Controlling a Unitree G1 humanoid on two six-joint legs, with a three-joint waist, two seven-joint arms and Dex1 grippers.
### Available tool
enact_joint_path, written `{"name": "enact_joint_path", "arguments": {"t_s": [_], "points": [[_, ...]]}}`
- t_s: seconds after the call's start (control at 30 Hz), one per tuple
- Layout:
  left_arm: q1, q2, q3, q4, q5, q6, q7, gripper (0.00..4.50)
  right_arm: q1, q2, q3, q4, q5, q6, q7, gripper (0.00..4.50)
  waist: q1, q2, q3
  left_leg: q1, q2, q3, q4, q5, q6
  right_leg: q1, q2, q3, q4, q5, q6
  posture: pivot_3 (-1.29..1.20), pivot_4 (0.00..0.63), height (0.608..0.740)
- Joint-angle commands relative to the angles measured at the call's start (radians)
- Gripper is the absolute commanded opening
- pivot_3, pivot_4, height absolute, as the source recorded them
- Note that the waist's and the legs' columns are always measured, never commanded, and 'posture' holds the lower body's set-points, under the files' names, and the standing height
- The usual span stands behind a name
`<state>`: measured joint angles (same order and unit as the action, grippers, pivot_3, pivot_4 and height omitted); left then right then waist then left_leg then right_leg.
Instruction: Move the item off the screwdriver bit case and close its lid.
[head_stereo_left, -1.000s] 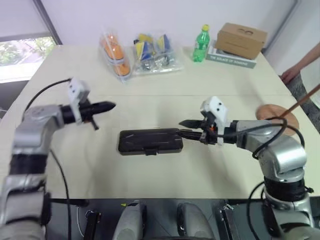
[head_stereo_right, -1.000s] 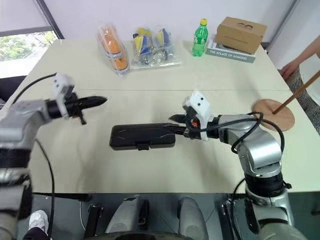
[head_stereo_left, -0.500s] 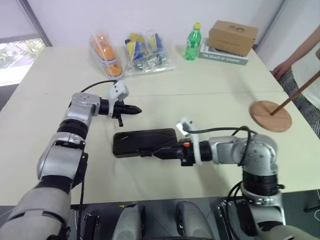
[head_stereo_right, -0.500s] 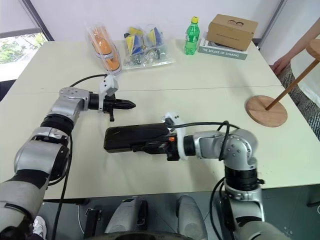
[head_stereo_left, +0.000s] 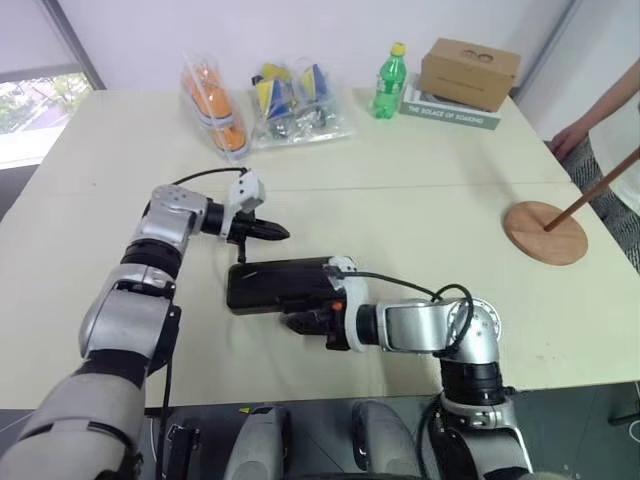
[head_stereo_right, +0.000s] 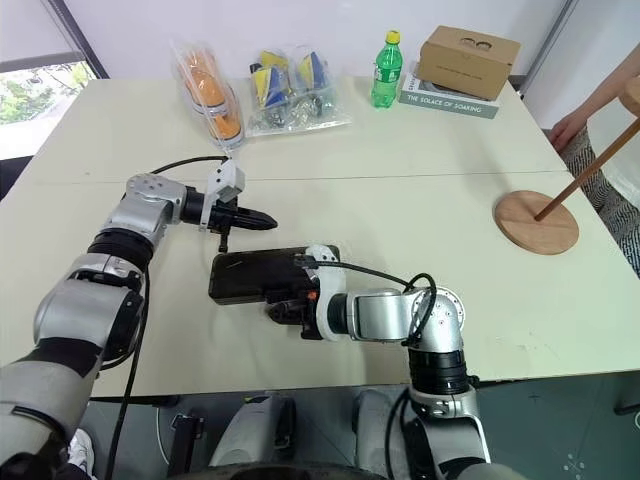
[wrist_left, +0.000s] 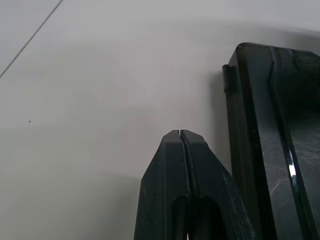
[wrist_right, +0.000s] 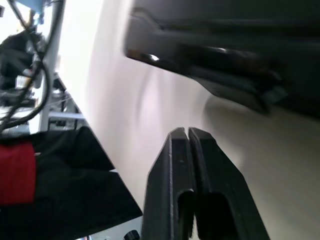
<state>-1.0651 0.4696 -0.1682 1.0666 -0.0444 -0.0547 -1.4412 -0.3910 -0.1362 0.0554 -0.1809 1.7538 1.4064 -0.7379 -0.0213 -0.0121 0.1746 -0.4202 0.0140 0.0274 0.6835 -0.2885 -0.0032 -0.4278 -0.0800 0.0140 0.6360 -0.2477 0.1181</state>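
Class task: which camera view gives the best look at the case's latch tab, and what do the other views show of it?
The right wrist view: the latch tab sticks out from the case edge, close up. In the eye views it is a small bump on the case's near long edge, by the right gripper. The left wrist view shows a case corner, without the tab.

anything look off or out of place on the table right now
Nothing stands out. The screwdriver bit case lies flat with its lid down, the wooden stand sits apart on the table, and nothing is spilled or tipped.
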Motion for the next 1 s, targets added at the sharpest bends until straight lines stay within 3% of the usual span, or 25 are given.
{"name": "enact_joint_path", "arguments": {"t_s": [0.03,0.43,1.0], "points": [[0.015,-0.007,0.018,-0.064,-0.017,-0.006,-0.03,0.0,0.001,-0.059,0.117,-0.046,0.205,-0.172,-0.141,0.08,-0.002,0.0,0.0,0.0,0.0,0.0,0.0,0.0,0.0,0.0,0.0,0.0,0.0,0.0,0.0,0.0,0.15,0.74],[0.084,-0.007,-0.011,-0.158,0.003,-0.013,-0.066,0.0,-0.018,-0.101,0.219,-0.067,0.218,-0.387,-0.21,0.08,-0.016,0.0,0.0,0.0,0.001,0.0,0.0,0.0,0.0,0.0,0.001,0.0,0.0,0.0,0.0,0.0,0.15,0.74],[0.154,0.012,-0.027,-0.264,0.018,0.004,-0.069,0.0,-0.049,-0.091,0.271,0.005,0.198,-0.485,-0.206,0.08,-0.021,0.0,0.0,0.0,0.002,0.0,0.0,0.0,0.0,0.0,0.001,0.0,0.0,0.0,0.0,0.0,0.15,0.74]]}}
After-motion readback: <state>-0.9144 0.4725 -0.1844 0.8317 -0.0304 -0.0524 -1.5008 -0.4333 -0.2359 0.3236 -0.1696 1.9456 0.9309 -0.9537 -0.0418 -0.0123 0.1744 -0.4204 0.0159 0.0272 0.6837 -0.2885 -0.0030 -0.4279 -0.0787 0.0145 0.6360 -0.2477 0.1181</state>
